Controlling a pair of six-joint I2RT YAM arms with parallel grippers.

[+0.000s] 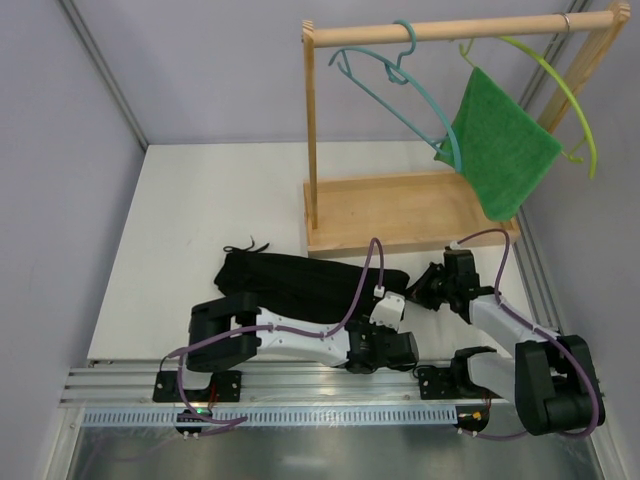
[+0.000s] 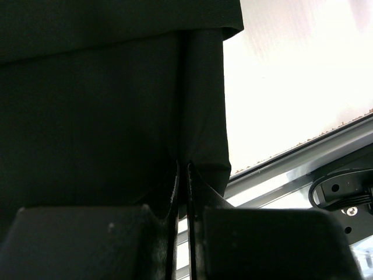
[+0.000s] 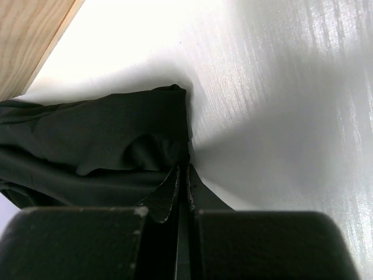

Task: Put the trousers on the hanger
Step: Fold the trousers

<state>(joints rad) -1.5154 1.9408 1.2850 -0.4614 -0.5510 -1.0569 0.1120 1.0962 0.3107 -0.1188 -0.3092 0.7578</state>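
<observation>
Black trousers point(image 1: 290, 280) lie bunched flat on the white table point(image 1: 200, 210), just in front of the wooden base point(image 1: 400, 212) of the clothes rack, long axis running left to right, a drawstring loose at the far left end. Right end of the garment is where both arms meet. Left gripper point(image 1: 388, 300) comes in from the near side; in its wrist view the fingers point(image 2: 175, 192) are pressed together on a fold of the trousers point(image 2: 105, 105) near a hemmed edge, cloth pulled into a crease at the pinch point. Right gripper point(image 1: 425, 288) sits just beside it, reaching from the right; its wrist view shows the same – jaws closed on a corner of the trousers point(image 3: 99, 140), fabric rumpled and resting on the table there. Teal hanger point(image 1: 400, 100) hangs by its hook from the rack's wooden rail point(image 1: 450, 28), well apart from the trousers and carrying none of them. A bright green cloth point(image 1: 500, 150) hangs at its right end, beside a yellow-green hanger point(image 1: 565, 90) on the same rail – cannot tell which of the two holds the cloth.
</observation>
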